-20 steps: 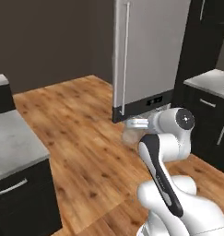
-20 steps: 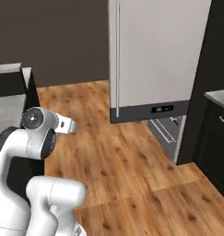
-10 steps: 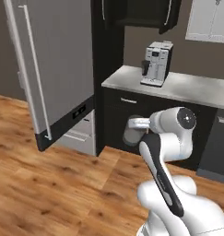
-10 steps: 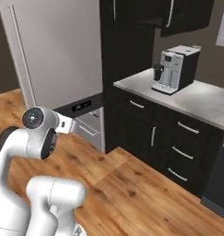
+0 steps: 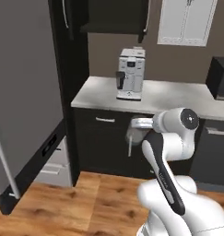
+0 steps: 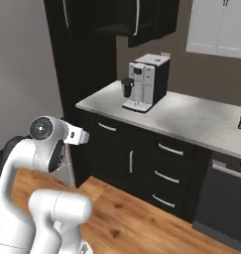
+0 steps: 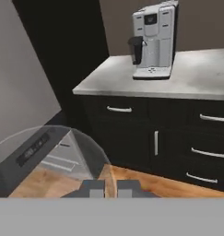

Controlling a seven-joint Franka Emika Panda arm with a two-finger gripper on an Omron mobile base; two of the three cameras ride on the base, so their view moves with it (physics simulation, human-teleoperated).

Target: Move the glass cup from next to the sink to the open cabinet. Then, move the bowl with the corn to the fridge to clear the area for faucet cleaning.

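The glass cup (image 7: 53, 156) rides in the closed fingers (image 7: 94, 188) of the gripper (image 7: 105, 189), its translucent wall curving up large and empty in front of the hand camera; in the left base view the same pale tumbler (image 5: 132, 133) hangs at the end of the folded white arm, in front of the dark lower drawers and below the front edge of the grey countertop (image 5: 178, 99). By this reading the first leg of the task is under way but unfinished: the cup is off the counter and not yet in the dark wall cabinet (image 6: 142, 20), whose open, shadowed interior hangs above the left end of the counter, contents too dark to tell. A white coffee machine (image 6: 142, 84) stands near that left end, just below the cabinet. The grey steel fridge (image 5: 26, 92) stands with its door swung out at the left, nothing of its shelves showing. The bowl and its corn remain to be dealt with afterward.
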